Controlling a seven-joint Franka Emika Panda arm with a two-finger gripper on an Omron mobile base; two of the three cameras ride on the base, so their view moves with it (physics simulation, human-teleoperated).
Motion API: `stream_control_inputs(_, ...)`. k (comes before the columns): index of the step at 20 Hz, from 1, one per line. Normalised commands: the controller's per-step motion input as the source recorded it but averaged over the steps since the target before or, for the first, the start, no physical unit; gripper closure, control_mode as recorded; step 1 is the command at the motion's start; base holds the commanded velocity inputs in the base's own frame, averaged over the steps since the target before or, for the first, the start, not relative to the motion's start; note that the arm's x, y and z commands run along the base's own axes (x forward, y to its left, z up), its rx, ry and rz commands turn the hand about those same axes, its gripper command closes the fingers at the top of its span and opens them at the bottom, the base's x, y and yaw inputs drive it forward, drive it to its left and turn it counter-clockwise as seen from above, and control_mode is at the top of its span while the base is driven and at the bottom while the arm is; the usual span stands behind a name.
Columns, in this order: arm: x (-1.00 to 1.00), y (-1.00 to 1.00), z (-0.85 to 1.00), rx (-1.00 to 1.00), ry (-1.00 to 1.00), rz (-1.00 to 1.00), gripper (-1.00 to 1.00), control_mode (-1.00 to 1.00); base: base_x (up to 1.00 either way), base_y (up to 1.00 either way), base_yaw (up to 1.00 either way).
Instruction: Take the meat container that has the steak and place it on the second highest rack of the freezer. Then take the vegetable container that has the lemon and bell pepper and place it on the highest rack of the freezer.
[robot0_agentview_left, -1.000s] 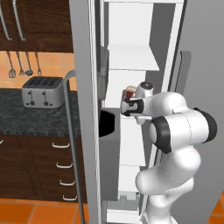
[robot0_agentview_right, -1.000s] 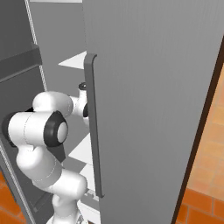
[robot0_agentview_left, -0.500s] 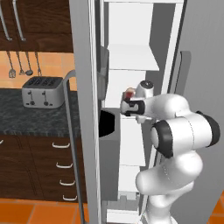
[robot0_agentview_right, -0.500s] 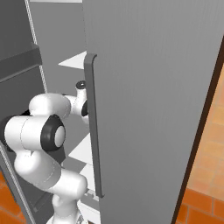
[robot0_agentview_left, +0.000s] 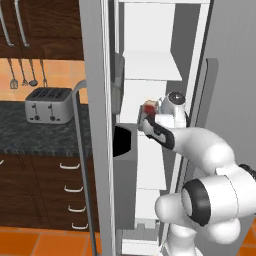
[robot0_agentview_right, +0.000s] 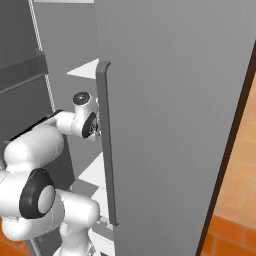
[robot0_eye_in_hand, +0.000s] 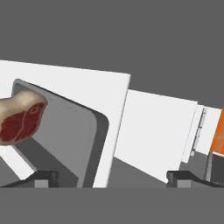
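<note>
The meat container (robot0_eye_in_hand: 65, 140), a shallow grey tray, rests on a white shelf (robot0_eye_in_hand: 148, 127) inside the freezer (robot0_agentview_left: 95, 125). The steak (robot0_eye_in_hand: 19, 118) lies in it at the left of the hand view. My gripper (robot0_eye_in_hand: 111, 179) is open, and its left fingertip (robot0_eye_in_hand: 43, 177) is over the tray's near end, clear of the rim. In the left base view my gripper (robot0_agentview_left: 146, 116) reaches into the freezer just below the steak (robot0_agentview_left: 149, 106), one shelf under the upper white shelf (robot0_agentview_left: 150, 72). The vegetable container, lemon and bell pepper are out of view.
The open freezer door (robot0_agentview_right: 165, 100) with its long grey handle (robot0_agentview_right: 105, 150) stands right of my arm. Another door panel with a dark bin (robot0_agentview_left: 122, 142) is to the left. A toaster (robot0_agentview_left: 48, 105) sits on the dark counter (robot0_agentview_left: 50, 137) beyond it.
The jaws went from shut to open, letting go of the meat container on the shelf. The elbow has swung far down and to the right.
</note>
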Motion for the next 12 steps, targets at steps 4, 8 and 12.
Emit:
stream_control_inputs(4, -0.82, 0.01, 0.93, 0.0, 0.0, 0.06, -1.0, -1.0, 0.0, 0.0, 0.0)
stream_control_inputs(8, -1.0, 0.01, 0.44, 0.0, 0.0, 0.15, -1.0, -1.0, 0.0, 0.0, 0.0)
stream_control_inputs(12, -1.0, 0.0, 0.26, 0.0, 0.02, 0.29, -1.0, -1.0, 0.0, 0.0, 0.0)
